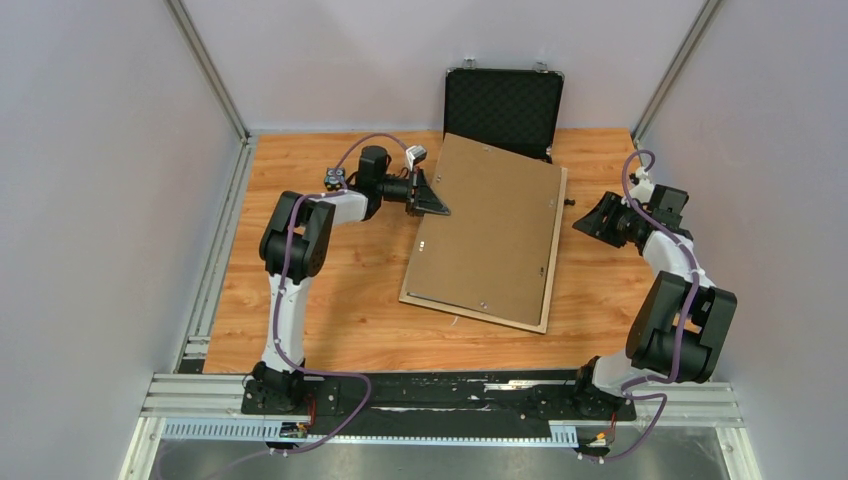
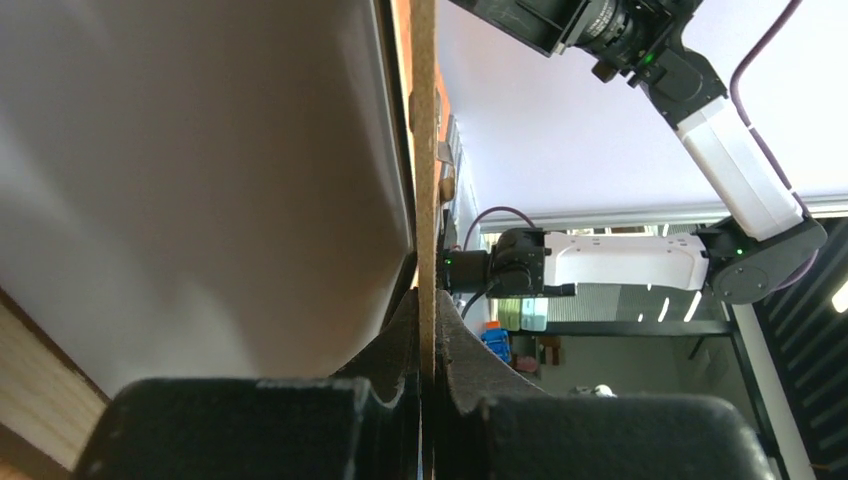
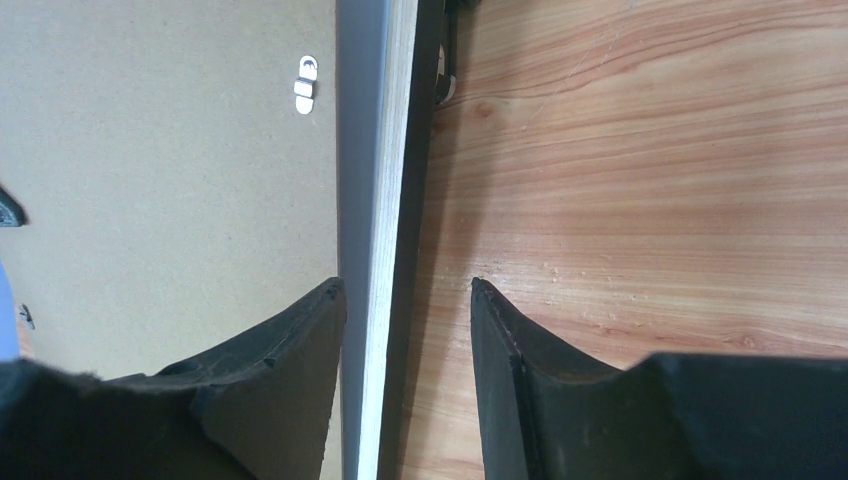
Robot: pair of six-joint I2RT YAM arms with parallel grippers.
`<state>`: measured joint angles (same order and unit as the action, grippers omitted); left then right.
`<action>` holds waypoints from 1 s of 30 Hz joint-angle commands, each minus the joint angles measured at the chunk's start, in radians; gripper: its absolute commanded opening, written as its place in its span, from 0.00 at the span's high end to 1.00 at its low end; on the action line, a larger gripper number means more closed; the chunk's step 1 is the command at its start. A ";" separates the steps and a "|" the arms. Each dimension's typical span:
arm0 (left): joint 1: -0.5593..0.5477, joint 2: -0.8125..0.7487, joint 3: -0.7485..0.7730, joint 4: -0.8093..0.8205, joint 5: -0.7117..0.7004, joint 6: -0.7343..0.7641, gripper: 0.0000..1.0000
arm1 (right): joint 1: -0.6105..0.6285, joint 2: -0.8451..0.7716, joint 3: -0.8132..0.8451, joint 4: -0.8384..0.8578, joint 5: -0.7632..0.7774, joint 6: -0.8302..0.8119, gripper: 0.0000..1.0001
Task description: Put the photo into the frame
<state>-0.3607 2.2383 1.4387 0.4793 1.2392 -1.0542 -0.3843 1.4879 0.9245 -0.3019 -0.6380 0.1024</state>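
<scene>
The backing panel (image 1: 490, 235) is laid on the frame (image 1: 556, 250), with its near edge clamped within the left gripper (image 1: 432, 200). The frame's side rail is located just ahead of the right gripper (image 1: 592, 220), apart from it. The case (image 1: 503, 100) is placed beyond both grippers.

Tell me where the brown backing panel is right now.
Top view: the brown backing panel sits mid-table over the frame, just in front of the black case, its left edge pinched by the left gripper.
</scene>
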 commanded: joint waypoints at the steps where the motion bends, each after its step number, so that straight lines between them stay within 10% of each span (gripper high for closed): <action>1: -0.009 -0.030 0.059 -0.122 0.011 0.134 1.00 | -0.005 -0.006 0.005 0.012 -0.022 -0.017 0.52; 30: -0.014 0.032 0.124 -0.082 0.005 0.059 1.00 | -0.020 0.017 -0.011 0.012 -0.040 -0.012 0.53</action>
<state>-0.3672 2.2745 1.5139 0.3405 1.2171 -0.9966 -0.3962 1.5043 0.9142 -0.3023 -0.6548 0.1028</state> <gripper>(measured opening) 0.061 0.475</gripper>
